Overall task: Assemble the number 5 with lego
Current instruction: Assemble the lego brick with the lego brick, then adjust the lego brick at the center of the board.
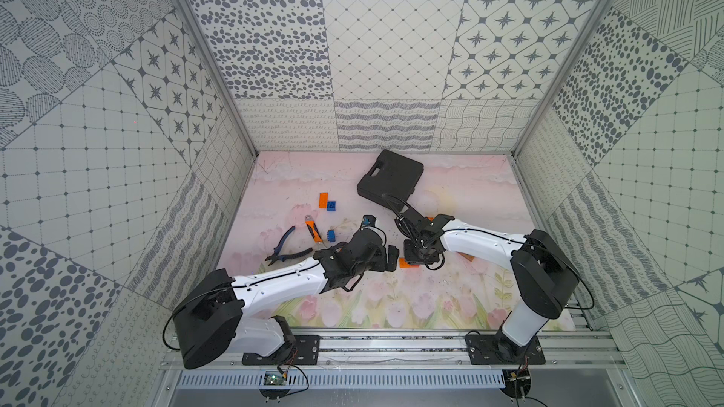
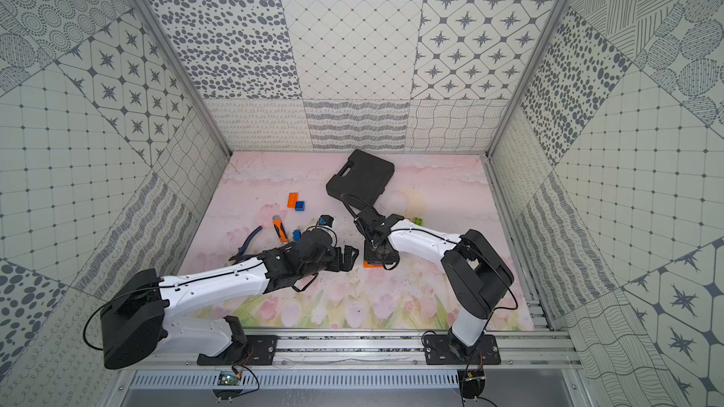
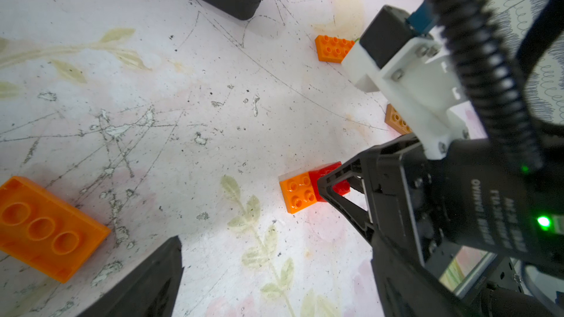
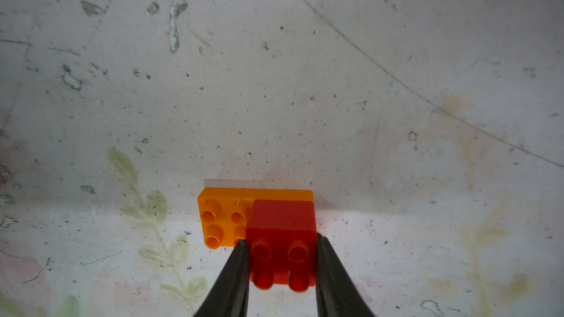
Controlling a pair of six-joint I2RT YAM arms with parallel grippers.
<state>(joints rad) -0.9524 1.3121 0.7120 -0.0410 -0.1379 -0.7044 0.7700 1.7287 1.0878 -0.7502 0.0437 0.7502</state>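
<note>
While right pincer (image 4: pixel 282 239) grips red brick (image 4: pixel 282 224) atop orange brick (image 4: pixel 222 221), left pincer (image 2: pixel 350 257) gapes empty; next move likely needs firm pressing.

My right gripper (image 4: pixel 281 239) had matt black fingers (image 4: pixel 232 275). The red brick (image 4: pixel 280 224) was a deep red, and the orange brick (image 4: pixel 219 218) was bright orange. One blue brick (image 1: pixel 331 206) and a second blue brick (image 1: pixel 332 236) were the same strong blue. The green brick (image 2: pixel 418 222) was lime and the brown brick (image 3: pixel 396 120) tan. The case (image 1: pixel 391 180) was plain black. The pliers (image 1: pixel 284 246) had blue-and-black handles. My left arm (image 1: pixel 282 283) and right arm (image 1: pixel 482 240) were white with black joints. The table (image 1: pixel 431 307) was pale pink, printed with pink tulips and green leaves and flecked with dark scratches. The walls (image 1: pixel 384 48) were white, patterned in grey with dots, stars, grids and waves.
</note>
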